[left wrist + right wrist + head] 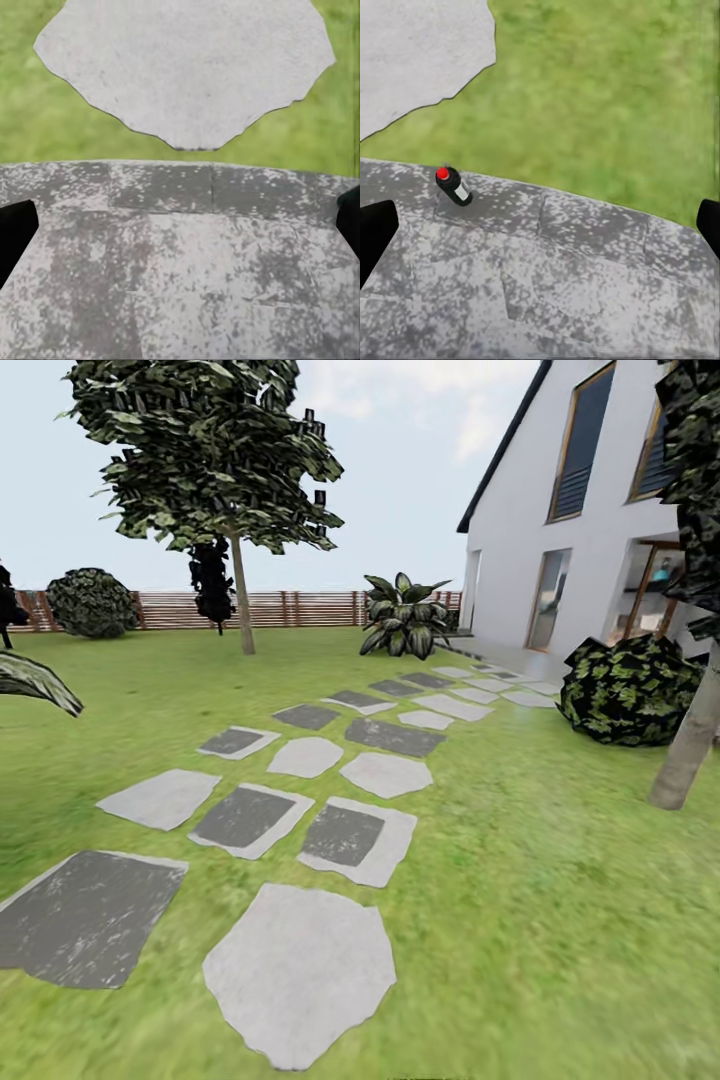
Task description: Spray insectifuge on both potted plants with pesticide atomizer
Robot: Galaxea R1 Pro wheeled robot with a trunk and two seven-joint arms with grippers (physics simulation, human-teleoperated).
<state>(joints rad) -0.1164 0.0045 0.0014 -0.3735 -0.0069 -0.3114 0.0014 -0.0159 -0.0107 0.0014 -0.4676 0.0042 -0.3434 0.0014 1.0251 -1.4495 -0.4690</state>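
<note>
In the head view the garden lawn stretches ahead, crossed by a path of stepping stones. The insectifuge and the two small potted plants are out of view. My left gripper is open over grey speckled paving, its dark fingertips at the frame's sides. My right gripper is open over the same kind of paving. The pesticide atomizer, a small dark bottle with a red cap and a pale label, lies on that paving, apart from the fingers.
A tree and a brown slat fence stand at the back. A large broad-leaved plant grows by the white house. At the right are a dark bush and a trunk. A striped leaf juts in left.
</note>
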